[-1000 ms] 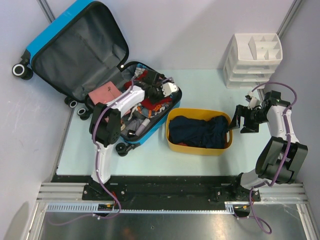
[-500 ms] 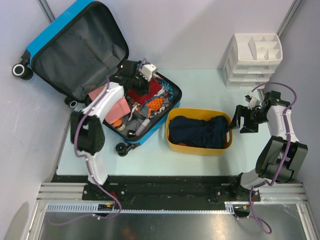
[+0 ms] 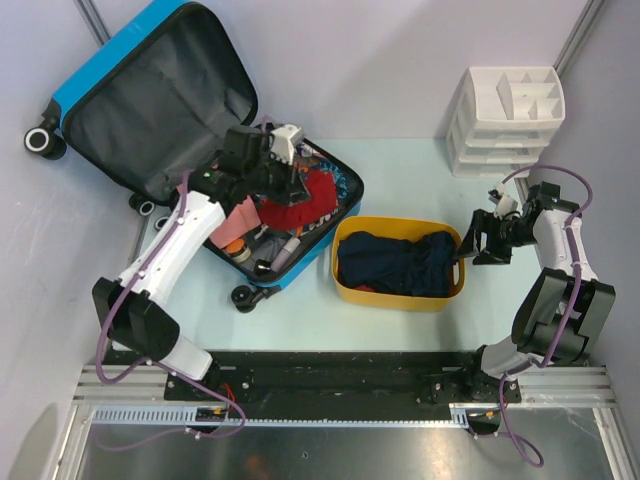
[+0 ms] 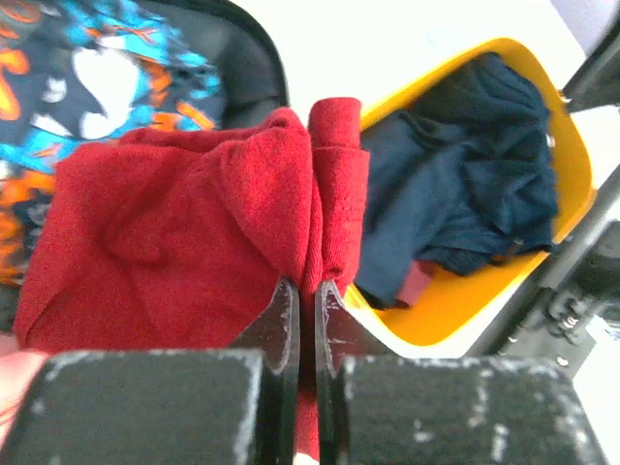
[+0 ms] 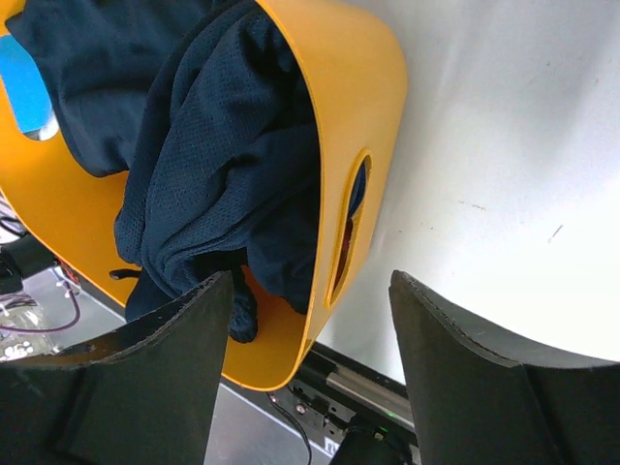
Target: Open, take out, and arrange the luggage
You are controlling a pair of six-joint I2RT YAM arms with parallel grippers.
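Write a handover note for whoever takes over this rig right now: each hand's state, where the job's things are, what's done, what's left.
Left hand: shut on a fold of the red garment, over the open luggage.
Right hand: open, empty, at the right handle of the yellow tub.
Luggage: far left of the table, lid laid back; the lower half holds more clothes and small items.
Done: luggage opened; navy clothing sits in the tub.
Left: carry the red garment out, likely to the tub, then take out and arrange the rest.
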